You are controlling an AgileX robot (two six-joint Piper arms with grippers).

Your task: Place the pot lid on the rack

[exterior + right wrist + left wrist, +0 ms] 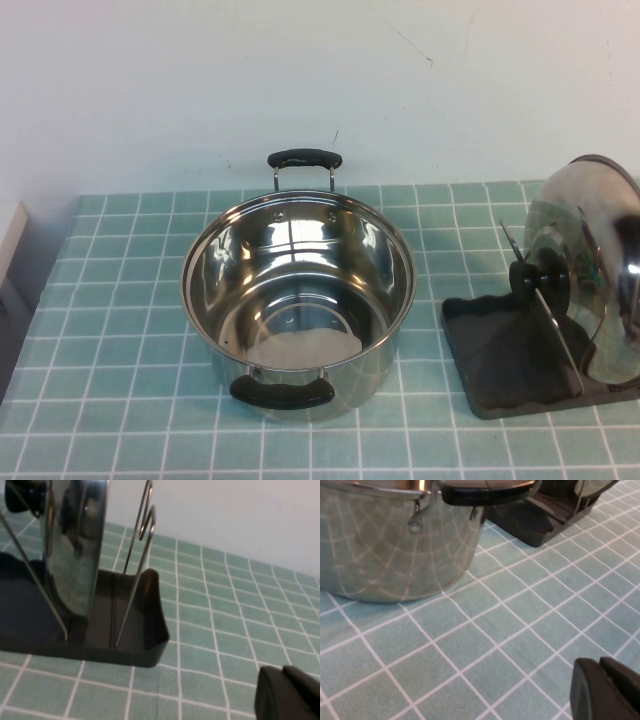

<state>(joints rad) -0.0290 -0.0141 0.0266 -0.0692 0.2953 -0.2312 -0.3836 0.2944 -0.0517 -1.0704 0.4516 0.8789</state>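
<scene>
The shiny pot lid (592, 250) stands on edge in the dark grey rack (500, 352) at the right of the table, its black knob (535, 278) facing the pot. It leans between the rack's wire loops (142, 535). The right wrist view shows the lid (75, 545) upright in the rack (145, 640). My right gripper (281, 672) is shut and empty, low over the tiles beside the rack. My left gripper (599, 666) is shut and empty, low over the tiles near the pot. Neither gripper shows in the high view.
The steel pot (298, 300) with two black loop handles stands open in the middle of the green tiled table. It also shows in the left wrist view (385, 545), with the rack (540, 522) behind it. A white wall runs along the back.
</scene>
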